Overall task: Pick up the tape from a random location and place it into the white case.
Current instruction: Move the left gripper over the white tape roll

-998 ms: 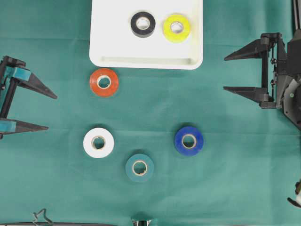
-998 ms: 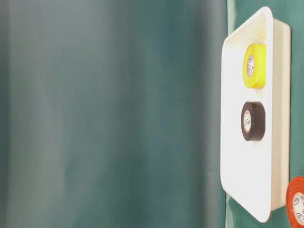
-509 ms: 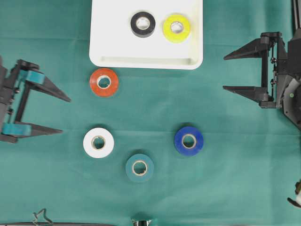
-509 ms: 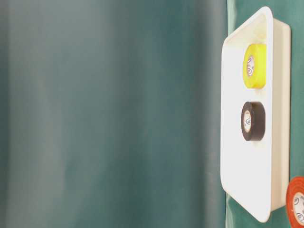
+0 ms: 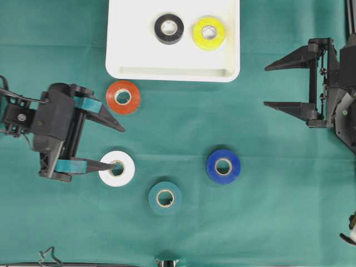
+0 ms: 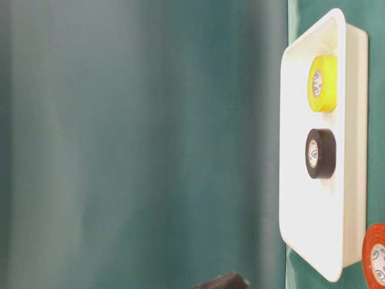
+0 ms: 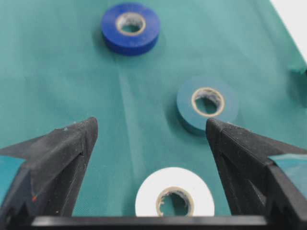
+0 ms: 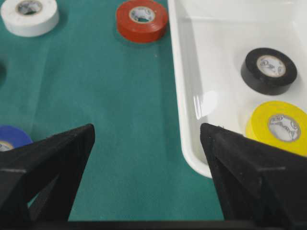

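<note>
The white case (image 5: 133,33) lies at the top middle and holds a black tape (image 5: 169,28) and a yellow tape (image 5: 208,33). On the green cloth lie an orange tape (image 5: 123,97), a white tape (image 5: 117,168), a teal tape (image 5: 165,198) and a blue tape (image 5: 223,166). My left gripper (image 5: 118,147) is open between the orange and white rolls, and its lower finger overlaps the white roll from above. In the left wrist view the white tape (image 7: 175,199) sits low between the open fingers of the gripper (image 7: 151,122). My right gripper (image 5: 265,87) is open and empty at the right.
The case's near corner (image 8: 192,96) lies just ahead of my right gripper (image 8: 147,127). The teal tape (image 7: 207,103) and blue tape (image 7: 130,28) lie beyond the white one. A small metal clip (image 5: 49,257) lies at the front left edge.
My left arm has swung right from the table's left edge to the white tape, staying open. The right arm and all the rolls have not moved.
</note>
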